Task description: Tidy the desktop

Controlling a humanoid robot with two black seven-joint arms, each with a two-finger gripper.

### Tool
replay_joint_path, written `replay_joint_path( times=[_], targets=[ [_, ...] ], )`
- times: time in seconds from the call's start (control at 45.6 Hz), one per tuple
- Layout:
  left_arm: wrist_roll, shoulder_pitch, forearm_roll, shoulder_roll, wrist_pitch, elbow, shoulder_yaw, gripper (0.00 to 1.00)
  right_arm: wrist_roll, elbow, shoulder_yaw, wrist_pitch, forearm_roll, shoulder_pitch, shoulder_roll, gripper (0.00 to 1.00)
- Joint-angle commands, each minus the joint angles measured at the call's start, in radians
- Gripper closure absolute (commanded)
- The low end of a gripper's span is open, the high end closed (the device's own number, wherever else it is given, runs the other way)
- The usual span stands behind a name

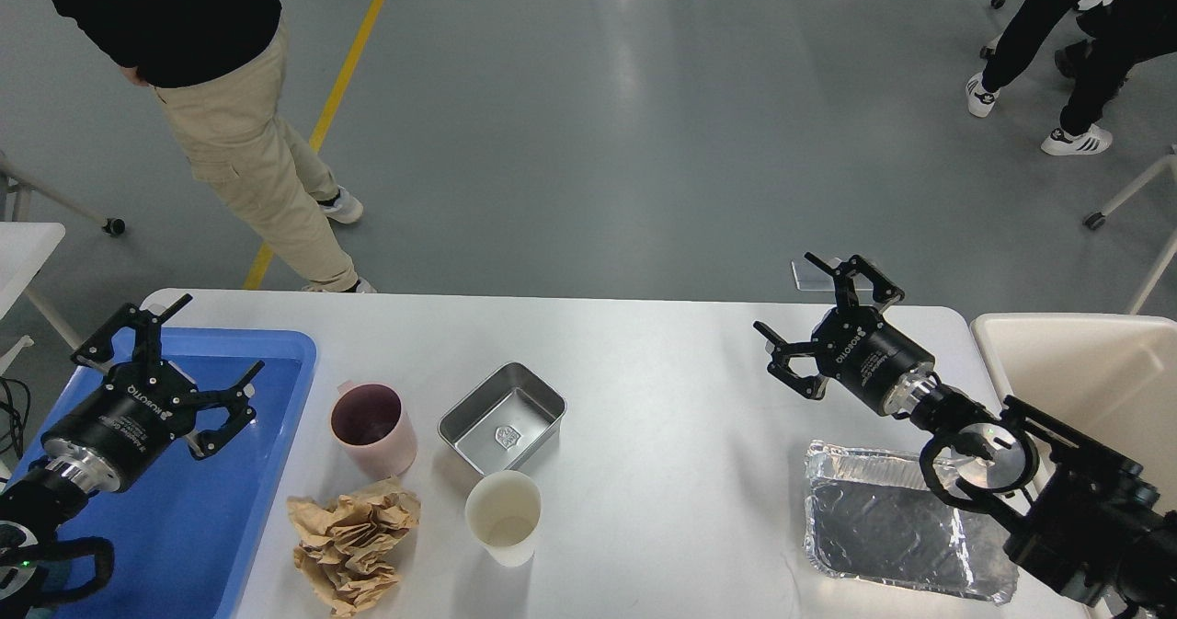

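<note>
The white desktop (680, 389) fills the lower half of the head view. On its left part stand a pink mug (371, 429), a steel rectangular tin (502, 417), a white paper cup (503, 516) and a crumpled brown paper (350, 540). A foil tray (897, 527) lies at the right. My left gripper (165, 352) hovers open and empty over the blue tray (184, 509). Over the table's far right, my right gripper (809, 311) is open too, holding nothing.
A beige bin (1094, 389) stands off the table's right end. A person in khaki trousers (248, 131) is on the floor beyond the far left corner. Other people's legs (1067, 40) show at the top right.
</note>
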Motion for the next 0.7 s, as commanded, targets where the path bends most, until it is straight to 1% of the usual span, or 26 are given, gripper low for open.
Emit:
replay_joint_path(
  times=[0.0,0.066,0.11,0.175,0.241,0.307,0.417,0.46,0.526,0.614,0.68],
  targets=[
    [-0.002,0.008,0.003,-0.003,0.001,0.004,-0.039,0.03,0.0,0.0,0.0,0.0,0.0,0.001,0.0,0.0],
    [-0.012,0.008,0.003,-0.003,0.001,0.007,-0.044,0.03,0.0,0.0,0.0,0.0,0.0,-0.001,0.0,0.0],
    [-0.031,0.008,0.003,-0.003,-0.001,0.01,-0.047,0.03,0.0,0.0,0.0,0.0,0.0,-0.001,-0.001,0.0],
    [-0.045,0.008,0.001,-0.005,-0.013,0.02,-0.058,0.03,0.0,0.0,0.0,0.0,0.0,-0.001,0.0,0.0],
    [-0.045,0.008,-0.003,-0.011,-0.014,0.023,-0.077,0.03,0.0,0.0,0.0,0.0,0.0,-0.001,0.0,0.0],
    [-0.034,0.008,-0.005,-0.025,-0.014,0.023,-0.097,0.03,0.0,0.0,-0.001,-0.001,-0.003,0.001,0.002,0.0],
    [-0.028,0.015,-0.006,-0.032,-0.019,0.024,-0.101,0.03,0.0,0.0,-0.001,-0.001,-0.003,0.001,0.002,0.0],
    [-0.028,0.017,-0.006,-0.035,-0.028,0.024,-0.102,0.03,0.0,-0.002,-0.001,-0.001,-0.006,-0.001,0.0,0.0],
    [-0.041,0.017,-0.009,-0.042,-0.034,0.026,-0.104,0.03,0.0,-0.002,-0.001,-0.003,-0.008,-0.002,0.0,0.0],
    [-0.042,0.02,-0.009,-0.089,-0.039,0.017,-0.105,0.03,0.0,-0.002,-0.001,-0.005,-0.008,-0.007,-0.001,0.0],
    [-0.038,0.024,-0.009,-0.1,-0.044,0.015,-0.11,0.03,0.0,-0.002,-0.001,-0.005,-0.008,-0.013,-0.004,0.0]
  ],
)
